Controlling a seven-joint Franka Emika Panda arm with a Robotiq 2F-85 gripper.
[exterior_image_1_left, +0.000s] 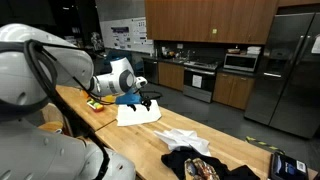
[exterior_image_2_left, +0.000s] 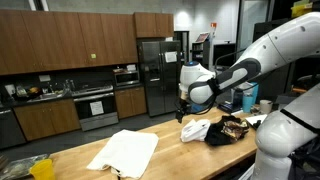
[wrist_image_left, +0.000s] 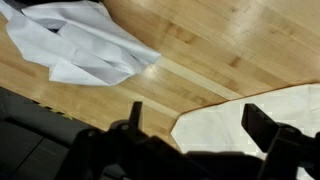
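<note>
A flat cream fabric cloth (wrist_image_left: 240, 120) lies spread on the pale wooden butcher-block desk (wrist_image_left: 200, 50). Bare wood beside it sits directly beneath the robot's black two-fingered end effector (wrist_image_left: 197, 112), which hangs above it with fingers spread wide and nothing between them. In the wrist view we see a crumpled white fabric cloth (wrist_image_left: 80, 45) near by on the bare wood, apart from the cream one. Just beside that white cloth, in an exterior view, rests a dark rumpled garment with a patterned patch (exterior_image_2_left: 232, 130). A small yellow object (exterior_image_1_left: 95, 103), too small for us to identify, sits near the cream cloth's far side.

We judge the step in hand to be a hover over the bare wood beside the cream cloth, with no contact made. A grasp from here would call for a move sideways to the cream cloth, then a descent until the open fingers straddle the fabric's border. It would then need a pinch firm enough to gather thin, limp material. The white arm (exterior_image_2_left: 255, 55) reaches out over the desk, its wrist bent so the end effector points down, clear of the surface.
</note>
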